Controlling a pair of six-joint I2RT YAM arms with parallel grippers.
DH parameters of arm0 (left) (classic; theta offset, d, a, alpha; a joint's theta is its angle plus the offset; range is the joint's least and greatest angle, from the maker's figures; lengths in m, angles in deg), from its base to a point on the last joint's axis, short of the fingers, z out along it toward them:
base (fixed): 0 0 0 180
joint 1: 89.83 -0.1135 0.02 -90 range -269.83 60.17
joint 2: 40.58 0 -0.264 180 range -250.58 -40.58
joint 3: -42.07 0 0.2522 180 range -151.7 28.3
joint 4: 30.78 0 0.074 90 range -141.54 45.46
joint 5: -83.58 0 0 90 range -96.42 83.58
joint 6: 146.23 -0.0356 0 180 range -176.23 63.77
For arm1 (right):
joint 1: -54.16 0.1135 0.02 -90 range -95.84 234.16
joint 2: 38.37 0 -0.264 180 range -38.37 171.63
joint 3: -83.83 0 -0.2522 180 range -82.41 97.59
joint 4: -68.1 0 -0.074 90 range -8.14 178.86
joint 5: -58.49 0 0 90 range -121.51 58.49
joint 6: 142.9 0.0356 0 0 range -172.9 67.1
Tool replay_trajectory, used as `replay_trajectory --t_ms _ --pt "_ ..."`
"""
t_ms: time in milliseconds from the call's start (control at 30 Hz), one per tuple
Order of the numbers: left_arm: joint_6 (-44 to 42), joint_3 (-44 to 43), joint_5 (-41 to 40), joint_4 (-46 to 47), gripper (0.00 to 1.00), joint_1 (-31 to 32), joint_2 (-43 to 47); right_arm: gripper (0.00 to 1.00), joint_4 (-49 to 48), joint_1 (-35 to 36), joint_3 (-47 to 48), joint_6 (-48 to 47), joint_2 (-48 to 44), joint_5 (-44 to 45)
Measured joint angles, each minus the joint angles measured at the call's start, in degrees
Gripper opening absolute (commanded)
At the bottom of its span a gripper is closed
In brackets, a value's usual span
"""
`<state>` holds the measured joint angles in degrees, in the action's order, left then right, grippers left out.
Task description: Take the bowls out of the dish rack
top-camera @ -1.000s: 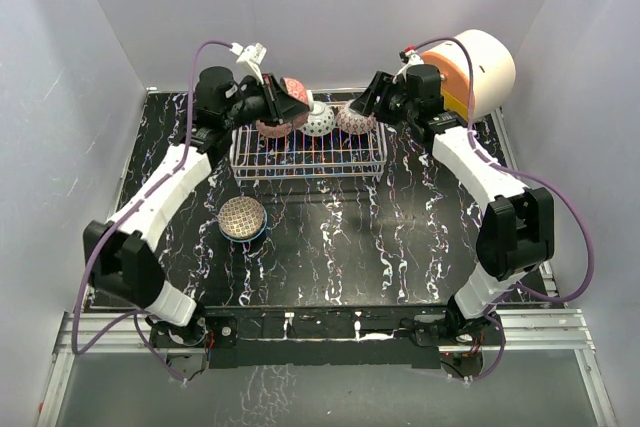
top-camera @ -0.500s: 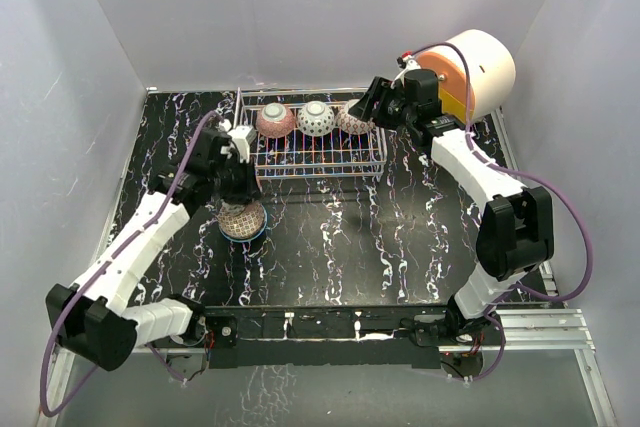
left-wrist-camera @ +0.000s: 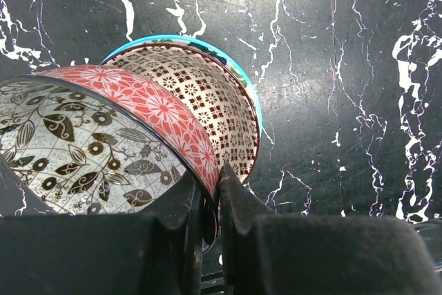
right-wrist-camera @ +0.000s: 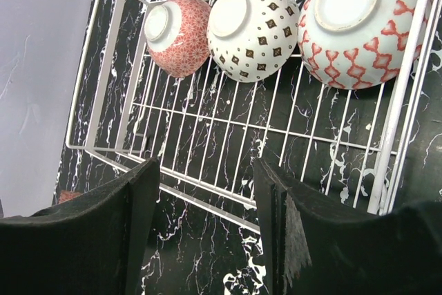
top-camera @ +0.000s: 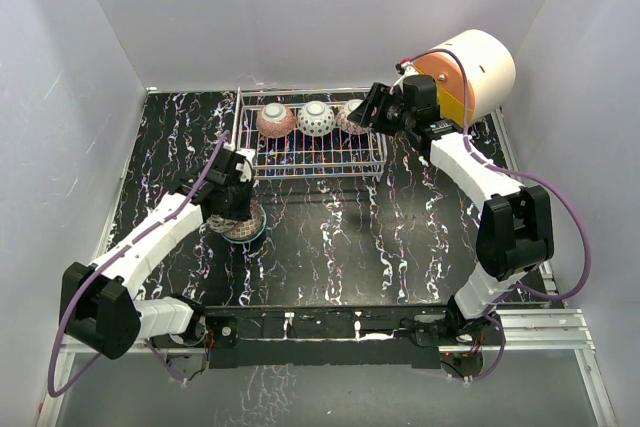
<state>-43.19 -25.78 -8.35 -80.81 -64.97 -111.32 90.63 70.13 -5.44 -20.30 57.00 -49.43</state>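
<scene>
pinching the red bowl's (left-wrist-camera: 138, 105) rim tight with the left gripper (left-wrist-camera: 210, 186) over the stack (left-wrist-camera: 202, 94) on the table (left-wrist-camera: 331, 67), holding the right gripper (right-wrist-camera: 207, 202) apart, empty, above the rack's (right-wrist-camera: 207, 132) three bowls (right-wrist-camera: 252, 22).

No text, label, brand, number or sign can be read in any view. On the bowls (right-wrist-camera: 255, 29) only ornamental patterns are seen, with no lettering among them.

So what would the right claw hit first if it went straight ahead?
Most likely the wire rack: the open right claw aims at its grid floor, short of the three bowls; depth is hard to judge.
</scene>
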Motion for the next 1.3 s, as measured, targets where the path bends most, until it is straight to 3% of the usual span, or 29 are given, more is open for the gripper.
replay_trajectory --t_ms 1300 --pt "2.82 -8.17 -17.22 -8.72 0.0 15.87 -15.32 0.6 -0.02 -0.04 -1.01 -0.85 0.0 -0.02"
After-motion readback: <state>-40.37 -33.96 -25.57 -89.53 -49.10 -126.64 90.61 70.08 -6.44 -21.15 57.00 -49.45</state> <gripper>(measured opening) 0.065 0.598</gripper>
